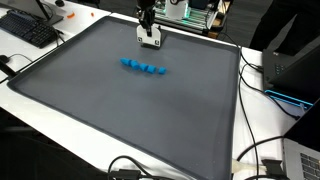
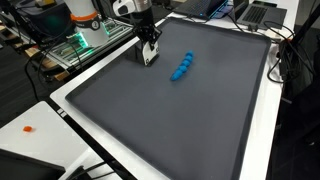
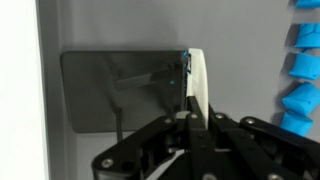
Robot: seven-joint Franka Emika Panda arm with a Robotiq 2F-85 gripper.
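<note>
i see my gripper (image 1: 150,36) at the far edge of the big gray mat (image 1: 100,115), close to the robot's base. its two fingers are close together and a thin white piece (image 3: 197,75) sits between them. it looks pinched tight. in the wrist view i see the white piece from its edge, standing up tall and a bit tilted. a flat black plate lies on the mat to one side of it. in an exterior view the white piece (image 2: 151,55) hangs at the tip of the gripper, low over the mat. i cannot tell if its bottom edge touches the mat.

a row of small blue blocks (image 1: 144,67) lies on the mat near the gripper, but apart from it. the blocks lie close together in a short line. in the wrist view they run down the right edge of the picture.

the mat lies on a white table (image 1: 45,100). a black keyboard (image 1: 30,30) rests on the table beside the mat, well apart from the gripper.
</note>
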